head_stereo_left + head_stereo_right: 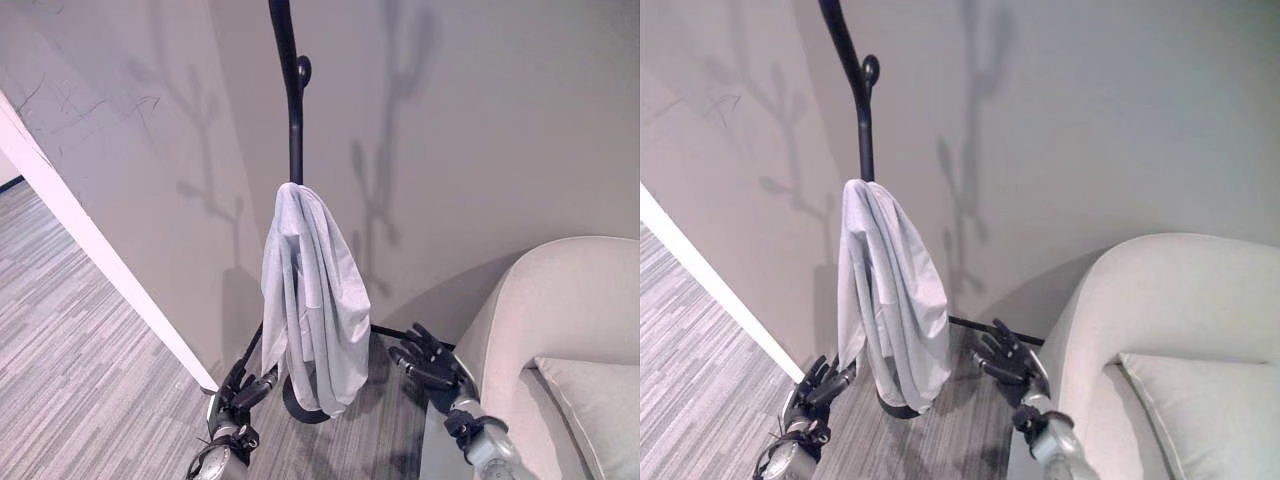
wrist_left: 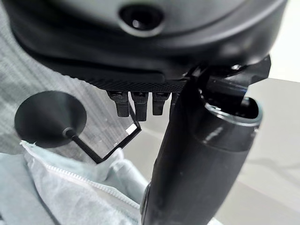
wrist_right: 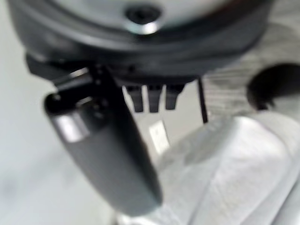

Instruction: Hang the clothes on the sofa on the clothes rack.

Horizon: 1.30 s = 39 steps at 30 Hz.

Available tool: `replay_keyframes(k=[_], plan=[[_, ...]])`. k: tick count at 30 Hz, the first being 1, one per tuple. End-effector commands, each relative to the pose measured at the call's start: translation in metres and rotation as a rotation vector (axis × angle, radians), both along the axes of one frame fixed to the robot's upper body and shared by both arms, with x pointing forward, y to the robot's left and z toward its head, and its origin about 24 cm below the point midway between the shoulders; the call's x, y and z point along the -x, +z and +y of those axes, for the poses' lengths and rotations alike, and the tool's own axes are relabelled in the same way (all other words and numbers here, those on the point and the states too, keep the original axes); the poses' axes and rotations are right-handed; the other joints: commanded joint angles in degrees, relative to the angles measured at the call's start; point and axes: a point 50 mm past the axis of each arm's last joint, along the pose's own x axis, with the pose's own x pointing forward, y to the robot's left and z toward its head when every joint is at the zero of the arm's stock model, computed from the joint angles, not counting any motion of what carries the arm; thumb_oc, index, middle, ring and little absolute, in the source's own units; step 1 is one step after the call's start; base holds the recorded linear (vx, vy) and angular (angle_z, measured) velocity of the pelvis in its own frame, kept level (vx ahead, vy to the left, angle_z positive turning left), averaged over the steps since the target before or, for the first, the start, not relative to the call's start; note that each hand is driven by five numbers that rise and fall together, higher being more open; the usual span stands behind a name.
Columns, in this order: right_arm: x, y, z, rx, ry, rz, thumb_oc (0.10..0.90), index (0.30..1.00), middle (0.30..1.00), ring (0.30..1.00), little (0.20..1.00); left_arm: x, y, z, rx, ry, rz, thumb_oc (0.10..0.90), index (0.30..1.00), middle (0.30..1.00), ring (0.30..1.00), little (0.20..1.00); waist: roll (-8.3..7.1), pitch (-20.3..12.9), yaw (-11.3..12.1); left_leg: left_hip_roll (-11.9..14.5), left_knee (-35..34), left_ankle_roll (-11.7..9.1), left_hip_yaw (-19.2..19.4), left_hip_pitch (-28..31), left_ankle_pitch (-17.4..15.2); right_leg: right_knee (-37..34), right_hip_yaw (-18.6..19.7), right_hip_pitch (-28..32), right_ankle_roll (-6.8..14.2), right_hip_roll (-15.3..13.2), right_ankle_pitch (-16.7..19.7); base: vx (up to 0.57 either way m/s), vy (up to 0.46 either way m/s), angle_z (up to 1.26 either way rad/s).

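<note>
clothes rack: one is seen | garment: one is hung on it | round base: one is counted | sofa: one is seen | cushion: one is counted | hands: two are shown, left hand, right hand

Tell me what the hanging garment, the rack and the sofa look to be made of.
Garment: thin, soft woven or knit fabric, pale grey, matte; it drapes in loose folds and shows a zipper in the left wrist view. Rack: probably painted metal, black with a slight sheen; slim curved pole with a rounded knob. Sofa: upholstery in cream fabric, matte; smooth padded curve with a matching cushion.
</note>
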Motion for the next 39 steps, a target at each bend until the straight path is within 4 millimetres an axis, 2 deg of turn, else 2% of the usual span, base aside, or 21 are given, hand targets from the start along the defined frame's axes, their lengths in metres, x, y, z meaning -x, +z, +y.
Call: replay_keyframes(k=[1, 2, 4, 5, 6, 9, 12, 13, 14, 15, 16, 17, 18, 20, 25, 29, 33, 37, 39], plan=[[-0.028, 0.025, 0.009, -0.235, -0.102, -0.215, 0.8, 0.9, 0.9, 0.9, 0.9, -0.004, 0.007, 0.015, -0.023, -0.026, -0.05, 0.8, 0.9, 0.9, 0.9, 0.9, -1.79, -1.5, 0.5, 2.3, 0.2, -2.6, -2.1, -1.3, -3.2, 0.9, -2.7, 0.9, 5.0, -5.5, -0.9, 0.0, 0.0, 0.0], [-0.018, 0.011, 0.012, -0.384, -0.271, -0.192, 0.8, 0.9, 0.9, 0.9, 0.9, 0.003, 0.006, 0.019, -0.002, -0.013, -0.062, 0.8, 0.9, 0.9, 0.9, 0.9, -1.38, -1.5, 0.6, 2.3, 0.2, -2.6, -2.3, -1.0, -3.4, 0.9, -3.2, 1.3, 5.0, -5.6, -1.1, 0.0, 0.0, 0.0], [-0.005, 0.0, 0.01, -0.43, -0.349, -0.163, 0.8, 0.9, 0.9, 0.9, 0.9, 0.013, 0.001, 0.023, 0.051, 0.024, -0.058, 0.8, 0.9, 0.9, 0.9, 0.9, -1.22, -1.5, 0.7, 2.2, 0.2, -2.7, -2.2, -0.8, -3.5, 0.8, -3.4, 1.5, 5.0, -5.6, -1.1, 0.0, 0.0, 0.0], [-0.004, 0.0, 0.01, -0.431, -0.349, -0.163, 0.8, 0.9, 0.9, 0.9, 0.9, 0.013, 0.001, 0.024, 0.051, 0.024, -0.059, 0.8, 0.9, 0.9, 0.9, 0.9, -1.25, -1.5, 0.6, 2.2, 0.2, -2.7, -2.2, -0.8, -3.5, 0.8, -3.4, 1.6, 5.0, -5.6, -1.2, 0.0, 0.0, 0.0], [0.009, -0.015, 0.009, -0.388, -0.334, -0.071, 0.8, 0.9, 0.9, 0.9, 0.9, 0.023, -0.007, 0.029, 0.112, 0.086, -0.045, 0.8, 0.9, 0.9, 0.9, 0.9, -1.41, -1.5, 0.8, 2.3, 0.2, -2.8, -2.2, -0.7, -3.5, 0.8, -3.4, 1.7, 4.9, -5.5, -1.2, 0.0, 0.0, 0.0], [0.033, -0.038, 0.004, -0.371, -0.357, 0.076, 0.8, 0.9, 0.9, 0.9, 0.9, 0.034, -0.016, 0.04, 0.199, 0.152, -0.049, 0.8, 0.9, 0.9, 0.9, 0.9, -1.48, -1.5, 1.0, 2.4, 0.2, -3.1, -2.4, -0.7, -3.4, 0.8, -3.5, 1.9, 4.8, -5.4, -1.4, 0.0, -0.004, 0.02], [0.07, -0.066, -0.013, -0.251, -0.393, 0.339, 0.8, 0.9, 0.9, 0.9, 0.9, 0.031, -0.013, 0.053, 0.137, 0.14, -0.06, 0.8, 0.9, 0.9, 0.9, 0.9, -1.72, -1.4, 1.3, 2.5, 0.2, -3.3, -3.1, -0.8, -3.1, 0.8, -3.7, 2.3, 4.5, -5.0, -1.7, 0.0, -0.011, 0.05], [0.088, -0.076, -0.022, -0.205, -0.434, 0.488, 0.8, 0.9, 0.9, 0.9, 0.9, 0.025, -0.009, 0.055, 0.119, 0.124, -0.074, 0.8, 0.9, 0.9, 0.9, 0.9, -1.71, -1.3, 1.7, 2.5, 0.2, -3.3, -3.4, -1.0, -3.0, 0.8, -3.8, 2.4, 4.3, -5.0, -1.8, 0.0, 0.0, 0.0], [0.104, -0.084, -0.026, -0.216, -0.504, 0.655, 0.8, 0.9, 0.9, 0.9, 0.9, 0.013, 0.004, 0.059, 0.079, 0.084, -0.132, 0.8, 0.9, 0.9, 0.9, 0.9, -1.5, -1.5, 2.5, 2.5, 0.2, -3.3, -4.2, -1.3, -2.9, 0.7, -4.2, 2.7, 4.2, -4.7, -2.1, -0.01, -0.022, 0.06], [0.103, -0.083, -0.027, -0.217, -0.505, 0.653, 0.8, 0.9, 0.9, 0.9, 0.9, 0.012, 0.004, 0.058, 0.079, 0.082, -0.133, 0.8, 0.9, 0.9, 0.9, 0.9, -1.5, -1.5, 2.6, 2.5, 0.2, -3.3, -4.3, -1.4, -2.9, 0.7, -4.2, 2.6, 4.1, -4.7, -2.1, 0.0, -0.029, 0.06], [0.111, -0.086, -0.026, -0.195, -0.496, 0.739, 0.8, 0.9, 0.9, 0.9, 0.9, -0.003, 0.023, 0.062, 0.032, 0.042, -0.228, 0.8, 0.9, 0.9, 0.9, 0.9, -1.35, -1.5, 3.4, 2.5, 0.2, -3.2, -4.8, -1.6, -2.7, 0.7, -4.6, 2.8, 4.0, -4.5, -2.3, 0.01, -0.015, 0.14], [0.111, -0.086, -0.026, -0.195, -0.495, 0.739, 0.8, 0.9, 0.9, 0.9, 0.9, -0.003, 0.023, 0.062, 0.032, 0.042, -0.228, 0.8, 0.9, 0.9, 0.9, 0.9, -1.36, -1.5, 3.4, 2.5, 0.2, -3.2, -4.9, -1.6, -2.7, 0.7, -4.6, 2.9, 4.0, -4.5, -2.3, 0.02, -0.03, 0.3], [0.127, -0.088, -0.027, -0.155, -0.465, 0.822, 0.8, 0.9, 0.9, 0.9, 0.9, -0.012, 0.039, 0.062, 0.016, -0.004, -0.311, 0.8, 0.9, 0.9, 0.9, 0.9, -1.22, -1.5, 4.0, 2.5, 0.2, -3.2, -5.5, -1.8, -2.6, 0.7, -5.0, 3.2, 3.9, -4.4, -2.6, 0.01, -0.02, 0.4], [0.136, -0.089, -0.027, -0.126, -0.43, 0.871, 0.8, 0.9, 0.9, 0.9, 0.9, -0.017, 0.053, 0.061, 0.02, -0.041, -0.386, 0.8, 0.9, 0.9, 0.9, 0.9, -0.99, -1.5, 4.4, 2.6, 0.2, -3.2, -6.0, -1.9, -2.5, 0.7, -5.4, 3.5, 3.8, -4.4, -2.7, 0.02, -0.024, 0.29], [0.144, -0.09, -0.025, -0.096, -0.367, 0.903, 0.8, 0.9, 0.9, 0.9, 0.9, -0.018, 0.069, 0.06, 0.089, -0.067, -0.497, 0.8, 0.9, 0.9, 0.9, 0.9, -0.68, -1.4, 5.1, 2.5, 0.2, -3.2, -7.2, -2.4, -2.2, 0.7, -6.5, 3.9, 3.7, -4.4, -3.1, 0.0, -0.01, 0.1], [0.14, -0.089, -0.031, -0.036, -0.312, 0.891, 0.8, 0.9, 0.9, 0.9, 0.9, -0.019, 0.084, 0.058, 0.038, -0.163, -0.541, 0.8, 0.9, 0.9, 0.9, 0.9, -0.51, -1.2, 5.6, 2.3, 0.2, -3.3, -8.2, -2.8, -1.9, 0.7, -7.7, 4.2, 3.6, -4.4, -3.2, -0.01, -0.001, 0.18], [0.136, -0.088, -0.031, -0.003, -0.241, 0.872, 0.8, 0.9, 0.9, 0.9, 0.9, -0.017, 0.093, 0.063, 0.069, -0.249, -0.59, 0.8, 0.9, 0.9, 0.9, 0.9, -0.6, -1.2, 5.9, 2.3, 0.2, -3.4, -8.4, -3.0, -1.8, 0.7, -8.2, 4.4, 3.5, -4.4, -3.2, 0.0, -0.003, 0.16], [0.134, -0.089, -0.028, 0.004, -0.198, 0.866, 0.8, 0.9, 0.9, 0.9, 0.9, -0.015, 0.09, 0.066, 0.114, -0.229, -0.597, 0.8, 0.9, 0.9, 0.9, 0.9, -0.78, -1.4, 6.2, 2.3, 0.2, -3.4, -8.5, -3.1, -1.8, 0.7, -8.4, 4.5, 3.5, -4.4, -3.2, 0.0, 0.0, 0.01], [0.135, -0.089, -0.026, 0.014, -0.165, 0.871, 0.8, 0.9, 0.9, 0.9, 0.9, -0.01, 0.08, 0.061, 0.25, -0.172, -0.603, 0.8, 0.9, 0.9, 0.9, 0.9, -0.96, -1.5, 6.5, 2.2, 0.2, -3.4, -8.6, -3.1, -1.8, 0.7, -8.5, 4.6, 3.4, -4.4, -3.2, 0.0, 0.0, 0.0]])
